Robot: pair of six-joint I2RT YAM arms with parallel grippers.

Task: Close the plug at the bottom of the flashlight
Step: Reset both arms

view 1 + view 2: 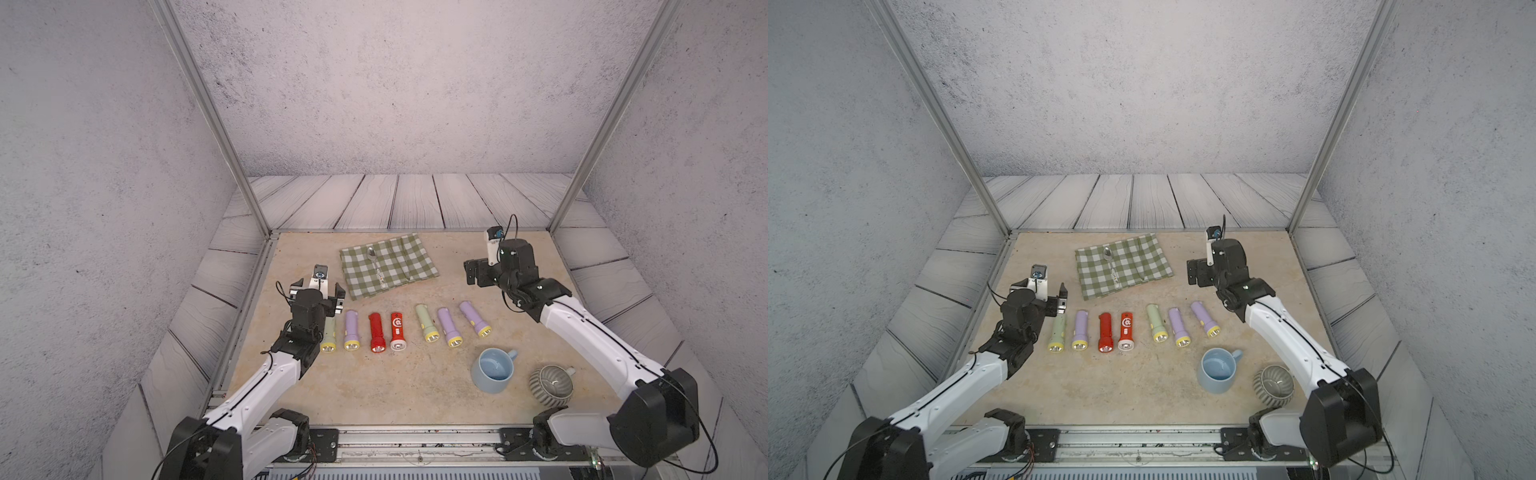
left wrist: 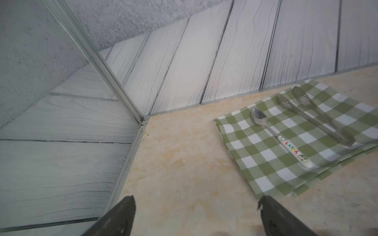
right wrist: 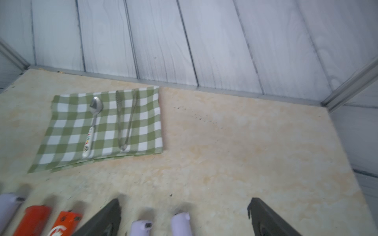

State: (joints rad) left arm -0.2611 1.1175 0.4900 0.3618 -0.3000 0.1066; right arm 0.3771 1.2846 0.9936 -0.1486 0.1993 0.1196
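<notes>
Flashlights point(image 1: 377, 332) in a row — cloth point(image 1: 409, 259) with spoon point(image 1: 375, 264) behind them, two cups point(image 1: 487, 384) before, rightward.

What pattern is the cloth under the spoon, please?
Cloth: green and white checks, clearest in right wrist view.

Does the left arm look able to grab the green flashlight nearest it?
Probably yes: the left gripper is open, though still well above the green flashlight and pointing forward; nothing covers it, though a purple flashlight lies close.
</notes>
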